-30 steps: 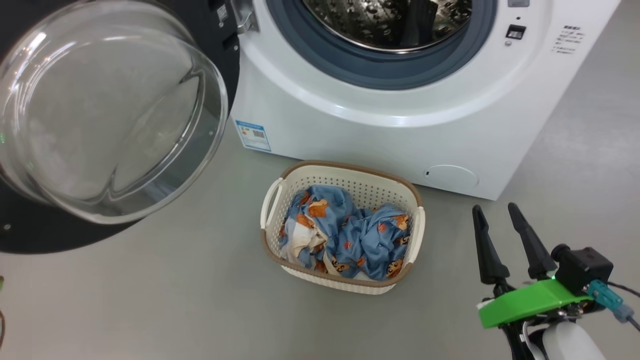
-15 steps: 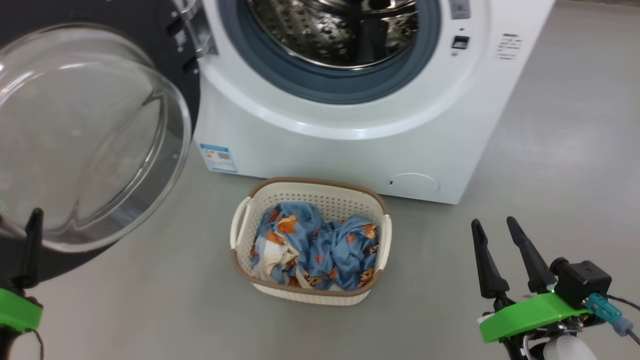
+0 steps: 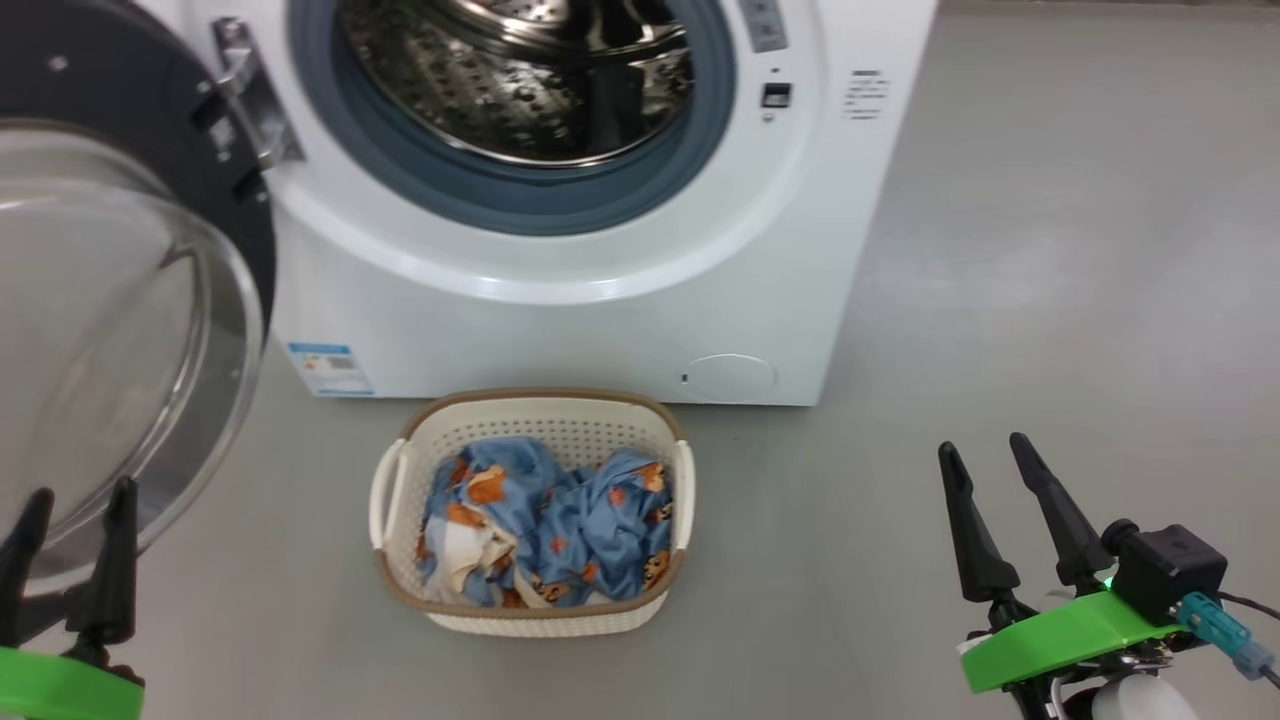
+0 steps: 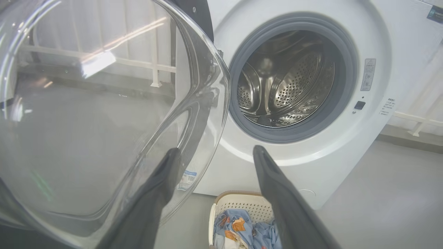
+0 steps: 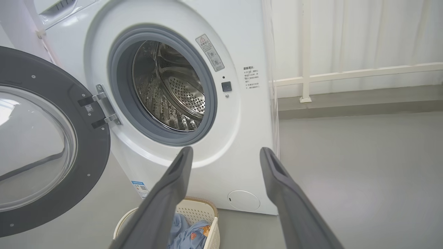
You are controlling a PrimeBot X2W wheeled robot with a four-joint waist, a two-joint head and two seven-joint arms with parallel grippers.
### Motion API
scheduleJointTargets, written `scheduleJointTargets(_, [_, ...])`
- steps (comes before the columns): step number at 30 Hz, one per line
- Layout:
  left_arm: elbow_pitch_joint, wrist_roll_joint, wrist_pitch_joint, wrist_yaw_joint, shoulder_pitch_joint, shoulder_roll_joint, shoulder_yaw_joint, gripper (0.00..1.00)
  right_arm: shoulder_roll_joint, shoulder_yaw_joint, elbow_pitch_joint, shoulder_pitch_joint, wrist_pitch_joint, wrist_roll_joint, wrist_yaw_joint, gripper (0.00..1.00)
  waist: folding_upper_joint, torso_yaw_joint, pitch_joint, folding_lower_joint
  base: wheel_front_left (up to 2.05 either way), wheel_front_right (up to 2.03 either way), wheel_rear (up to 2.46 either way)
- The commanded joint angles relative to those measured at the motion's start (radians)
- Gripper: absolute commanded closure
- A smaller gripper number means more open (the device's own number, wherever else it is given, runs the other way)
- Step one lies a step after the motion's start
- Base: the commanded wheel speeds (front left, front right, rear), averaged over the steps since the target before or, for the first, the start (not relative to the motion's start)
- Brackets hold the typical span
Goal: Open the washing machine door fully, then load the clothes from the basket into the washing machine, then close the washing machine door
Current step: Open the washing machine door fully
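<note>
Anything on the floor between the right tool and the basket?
Nothing. In the head view, bare grey floor runs from the right tool to the basket.

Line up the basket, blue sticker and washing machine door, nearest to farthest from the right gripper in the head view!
From the right gripper:
1. basket, on the floor to its left.
2. blue sticker, low, behind the basket's left side.
3. washing machine door, open, far left.

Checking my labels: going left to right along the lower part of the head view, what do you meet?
left hand → basket with the clothes in it → right hand. The washing machine door overlaps the left hand, so it is left out.
</note>
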Motion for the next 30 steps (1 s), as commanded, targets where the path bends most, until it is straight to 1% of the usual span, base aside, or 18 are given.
scheduleJointTargets(1, [-0.046,0.026,-0.011,0.009,-0.003,0.03,0.07,0.0,-0.015,0.03,-0.034,0.004,-0.012,0.018,0.006,0.0,0.0,-0.049,-0.013,0.0,0.0,0.0,0.0])
scheduleJointTargets(12, [-0.131,0.093,-0.011,0.008,0.086,-0.046,0.133,0.0,-0.036,0.018,-0.067,0.018,-0.012,0.022,0.006,0.0,0.0,-0.113,-0.026,0.0,0.0,0.0,0.0])
scheduleJointTargets(17, [-0.151,0.094,-0.011,-0.012,0.11,-0.082,0.148,0.0,-0.051,0.005,-0.082,0.018,-0.012,0.023,0.006,0.0,0.0,-0.127,-0.028,0.0,0.0,0.0,0.0])
scheduleJointTargets(20, [-0.154,0.103,-0.011,-0.022,0.122,-0.091,0.151,0.0,-0.057,-0.002,-0.089,0.02,-0.012,0.024,0.006,0.0,0.0,-0.131,-0.03,0.0,0.0,0.0,0.0])
scheduleJointTargets(25, [-0.156,0.158,-0.011,-0.03,0.13,-0.092,0.149,0.0,-0.061,-0.011,-0.1,0.028,-0.012,0.022,0.006,0.0,0.0,-0.129,-0.028,0.0,0.0,0.0,0.0])
scheduleJointTargets(30, [-0.156,0.192,-0.011,-0.037,0.13,-0.104,0.158,0.0,-0.061,-0.016,-0.106,0.025,-0.012,0.016,0.006,0.0,0.0,-0.125,-0.023,0.0,0.0,0.0,0.0])
